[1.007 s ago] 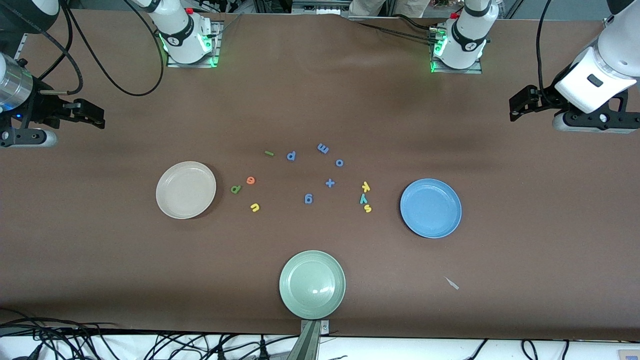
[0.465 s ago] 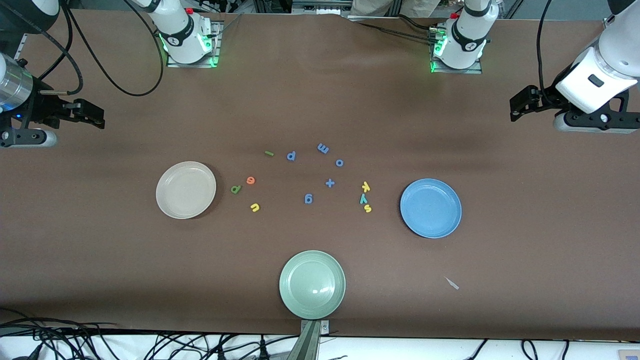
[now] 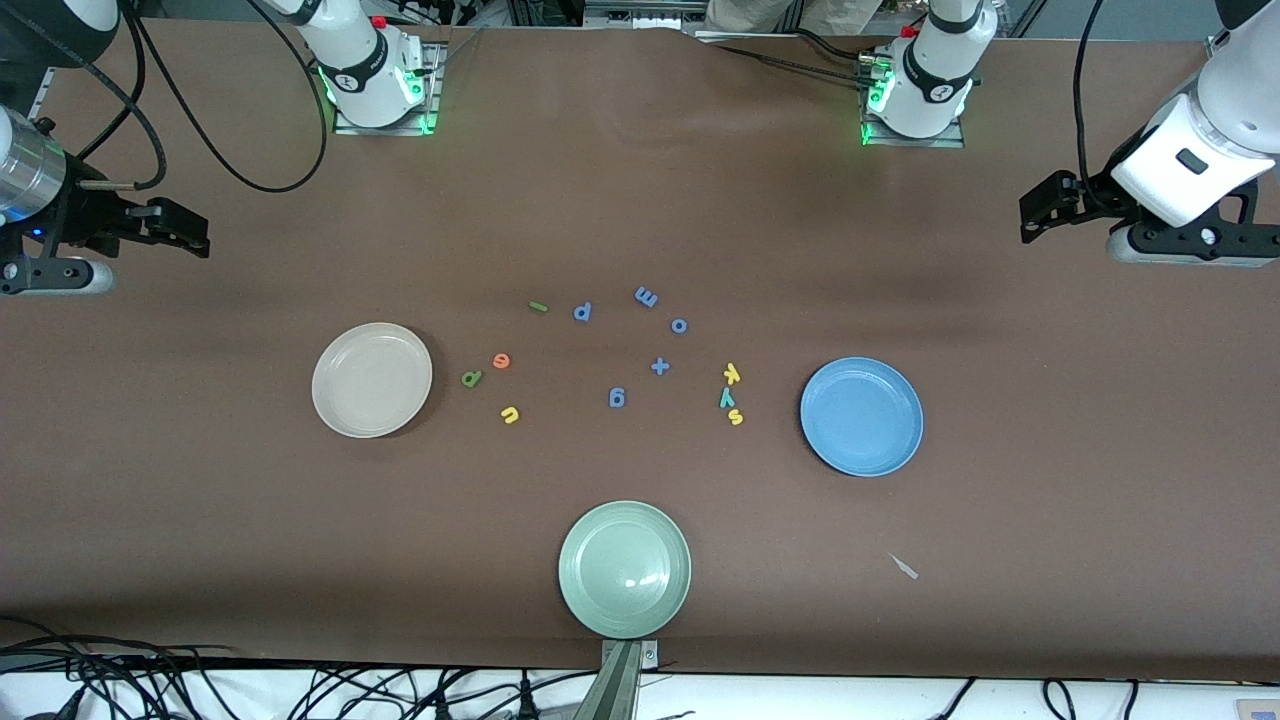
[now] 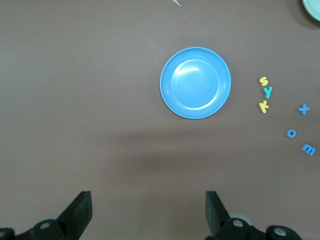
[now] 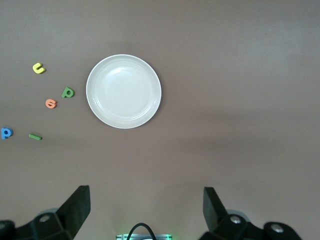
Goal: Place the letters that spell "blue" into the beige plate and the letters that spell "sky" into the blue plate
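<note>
The beige plate (image 3: 372,380) (image 5: 123,91) lies bare toward the right arm's end. Beside it are the olive b (image 3: 471,378) (image 5: 67,92), orange e (image 3: 501,361), yellow u (image 3: 510,414) and green l (image 3: 538,307). The blue plate (image 3: 861,416) (image 4: 195,82) lies bare toward the left arm's end. The yellow k (image 3: 732,373), teal y (image 3: 727,397) and yellow s (image 3: 736,417) line up beside it. My right gripper (image 3: 200,236) (image 5: 146,207) hangs open and holds nothing, high over the table's end. My left gripper (image 3: 1026,215) (image 4: 147,210) hangs open over the other end.
A pale green plate (image 3: 624,569) sits by the table edge nearest the front camera. Blue letters p (image 3: 582,312), m (image 3: 646,296), o (image 3: 679,325), g (image 3: 616,397) and a blue plus (image 3: 659,366) lie mid-table. A small pale scrap (image 3: 904,566) lies nearer the camera than the blue plate.
The left arm's hand has not moved. The plates, the letters and the right arm have not moved.
</note>
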Tool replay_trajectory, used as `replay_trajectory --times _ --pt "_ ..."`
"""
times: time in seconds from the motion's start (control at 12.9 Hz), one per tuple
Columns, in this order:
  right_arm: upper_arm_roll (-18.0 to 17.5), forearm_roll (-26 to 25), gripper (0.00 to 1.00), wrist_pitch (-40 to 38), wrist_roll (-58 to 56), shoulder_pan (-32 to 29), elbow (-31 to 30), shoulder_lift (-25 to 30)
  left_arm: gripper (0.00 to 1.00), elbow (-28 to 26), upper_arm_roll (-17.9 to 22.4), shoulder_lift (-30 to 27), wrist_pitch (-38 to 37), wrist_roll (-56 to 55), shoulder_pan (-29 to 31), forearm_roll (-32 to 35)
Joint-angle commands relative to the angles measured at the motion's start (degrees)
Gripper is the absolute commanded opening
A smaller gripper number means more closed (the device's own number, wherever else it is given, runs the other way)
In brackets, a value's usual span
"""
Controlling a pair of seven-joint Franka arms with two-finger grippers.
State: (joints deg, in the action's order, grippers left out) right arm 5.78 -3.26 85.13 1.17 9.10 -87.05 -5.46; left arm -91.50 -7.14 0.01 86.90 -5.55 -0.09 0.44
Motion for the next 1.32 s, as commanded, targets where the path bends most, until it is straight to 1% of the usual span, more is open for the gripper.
replay_trajectory --times 0.0,0.85,0.93,1.01,1.08,1.16,1.24 --pt "-0.33 -0.79 1.0 -0.84 -0.55 -0.23 1.53 -0.6 1.0 -0.09 -0.06 -0.63 0.03 0.89 0.18 0.79" --pt "-0.33 -0.78 1.0 -0.31 -0.29 -0.4 1.53 -0.69 1.0 -0.09 -0.06 -0.63 0.03 0.89 0.18 0.79" --pt "-0.25 -0.52 1.0 0.3 -0.46 -0.58 1.53 -0.78 1.0 -0.09 -0.06 -0.63 0.03 0.89 0.18 0.79" --pt "-0.25 -0.35 1.0 2.82 -0.2 -1.54 1.53 -0.87 1.0 -0.09 -0.06 -0.63 0.03 0.89 0.18 0.79" --pt "-0.25 -0.08 1.0 4.85 0.06 -2.68 1.44 -1.65 1.0 -0.09 -0.06 -0.63 0.03 0.89 0.18 0.79" --pt "-0.25 0.0 1.0 7.39 0.32 -3.56 1.44 -3.83 1.0 -0.09 -0.06 -0.63 0.03 0.89 0.18 0.79" --pt "-0.33 -0.08 1.0 8.38 0.41 -3.57 1.61 -7.16 1.0 -0.09 -0.06 -0.63 0.03 0.89 0.18 0.79"
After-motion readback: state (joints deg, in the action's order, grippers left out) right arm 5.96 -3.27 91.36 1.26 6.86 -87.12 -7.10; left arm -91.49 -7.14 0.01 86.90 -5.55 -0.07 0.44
